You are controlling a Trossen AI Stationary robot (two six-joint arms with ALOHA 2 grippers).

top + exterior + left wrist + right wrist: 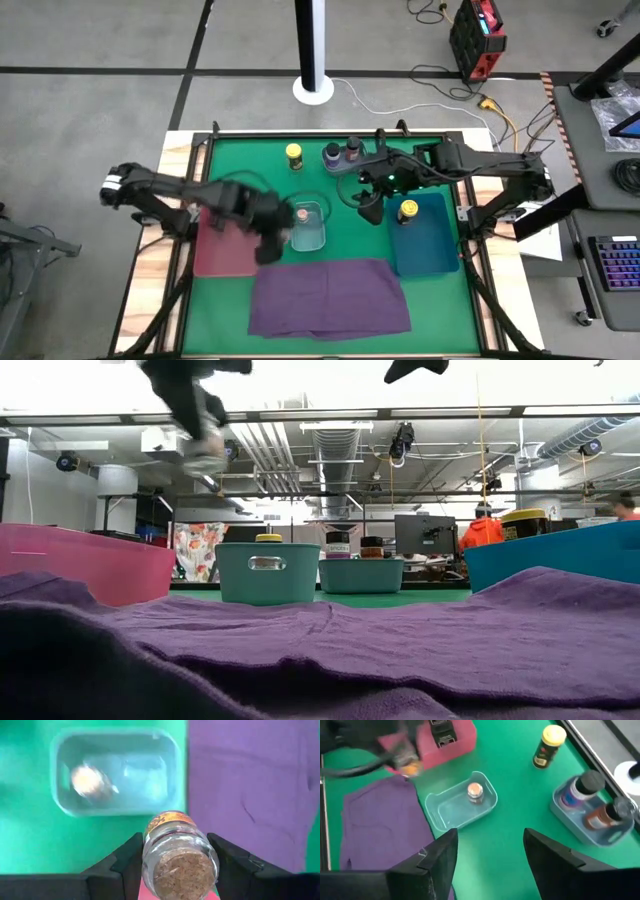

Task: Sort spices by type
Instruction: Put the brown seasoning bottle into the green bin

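Observation:
My left gripper [272, 245] hovers at the clear bin's [308, 226] near left corner, shut on a brownish-pink-topped jar [180, 855]. A second such jar [88, 780] stands inside that bin. My right gripper [490, 855] is open and touches nothing, up over the green mat between the clear bin and the blue bin [430, 250]. One yellow-lidded jar [407, 210] stands in the blue bin, another [294, 155] on the mat's far part. Two dark-topped jars [592, 802] stand in a small far tray. My left gripper pinches the jar's glass body [172, 837] between its two fingers [131, 855], which come from above and point down. The jar is lifted clear and roughly upright, its brownish top [186, 874] facing up at the wrist camera and its labelled lower end [167, 820] toward the table.
A pink tray [225, 245] sits left of the clear bin, under my left arm. A purple cloth [330, 297] covers the mat's near part. Bare green mat [355, 240] lies between the clear and blue bins. People show in the room beyond the table.

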